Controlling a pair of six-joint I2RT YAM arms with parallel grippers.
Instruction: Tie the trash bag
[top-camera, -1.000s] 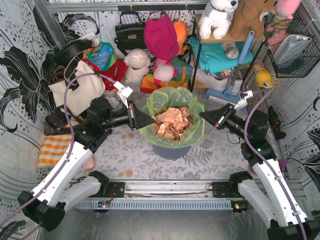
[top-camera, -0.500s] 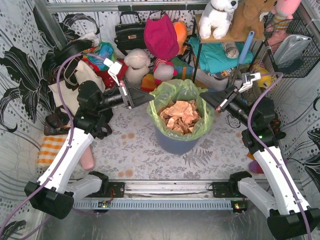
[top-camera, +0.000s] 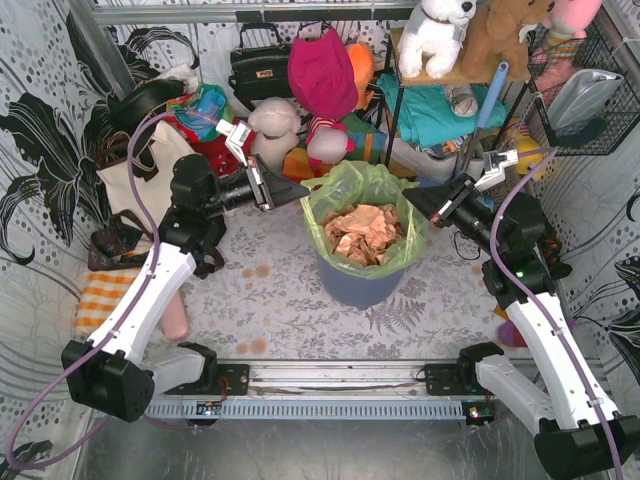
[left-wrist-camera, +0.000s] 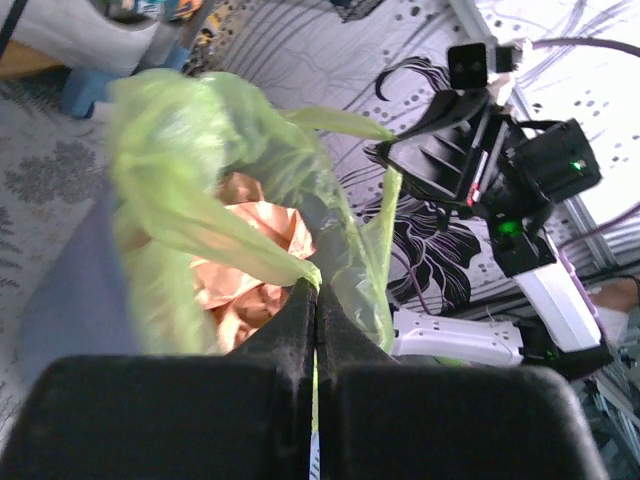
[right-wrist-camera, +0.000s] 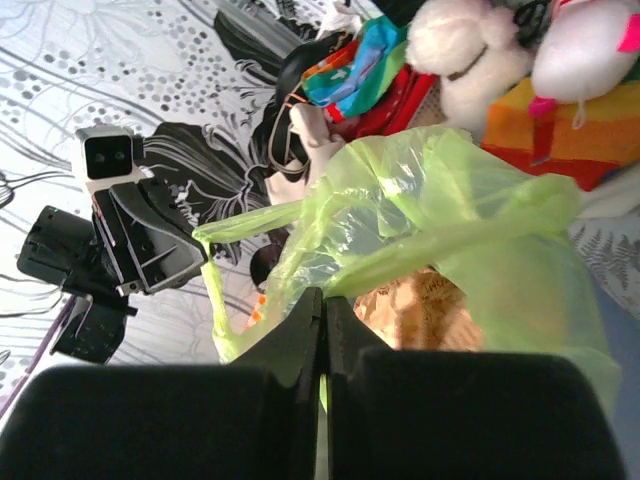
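This is the grab step: the left fingers (left-wrist-camera: 288, 335) and right fingers (right-wrist-camera: 292, 335) are each pinched shut on an edge of the trash bag (top-camera: 352, 186) (sitting in the bin (top-camera: 356, 288), mid-worktop (top-camera: 262, 300)), so next the edges should cross for a knot.

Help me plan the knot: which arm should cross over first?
Probably right: both pinch the trash bag rim, but the right gripper sits nearer the opening's middle than the left gripper.
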